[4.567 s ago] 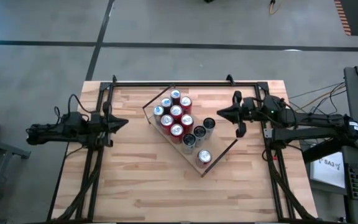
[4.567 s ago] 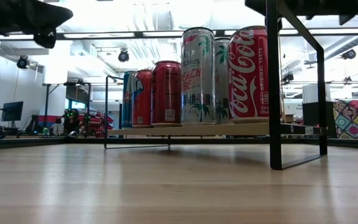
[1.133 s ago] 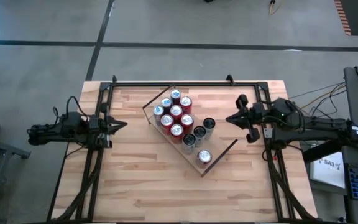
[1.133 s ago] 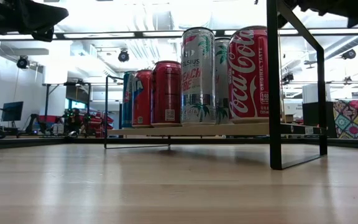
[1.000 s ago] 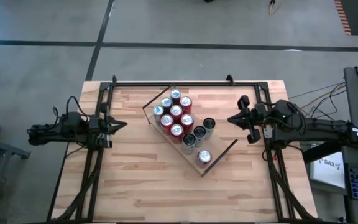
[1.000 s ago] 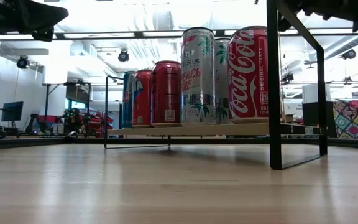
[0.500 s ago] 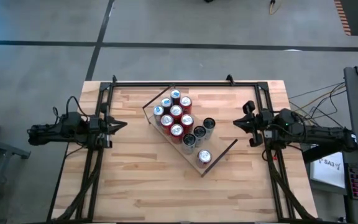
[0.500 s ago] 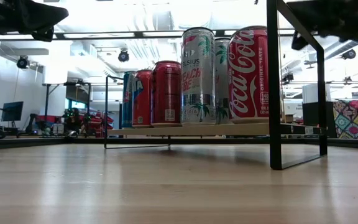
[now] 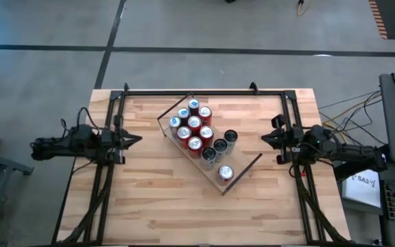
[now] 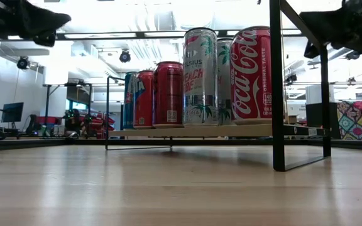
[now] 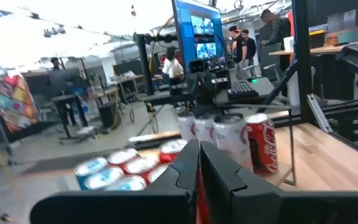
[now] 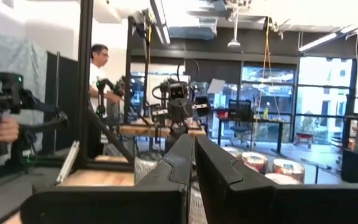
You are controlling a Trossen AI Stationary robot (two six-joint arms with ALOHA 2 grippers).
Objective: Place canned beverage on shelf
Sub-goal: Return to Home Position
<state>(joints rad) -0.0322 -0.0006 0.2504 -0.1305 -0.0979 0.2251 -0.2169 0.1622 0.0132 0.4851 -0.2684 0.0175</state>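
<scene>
Cans (image 9: 201, 137) are seen standing on the shelf (image 9: 243, 166), between the left claw (image 9: 139, 139) and right claw (image 9: 265, 139), both nearly closed and empty. Homing is judged underway; only parking is needed next.

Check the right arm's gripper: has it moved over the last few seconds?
Yes. In the high view the right arm's dark two-finger gripper has drawn back rightward, away from the flat light-wood shelf toward the right edge of the plank table.
</scene>
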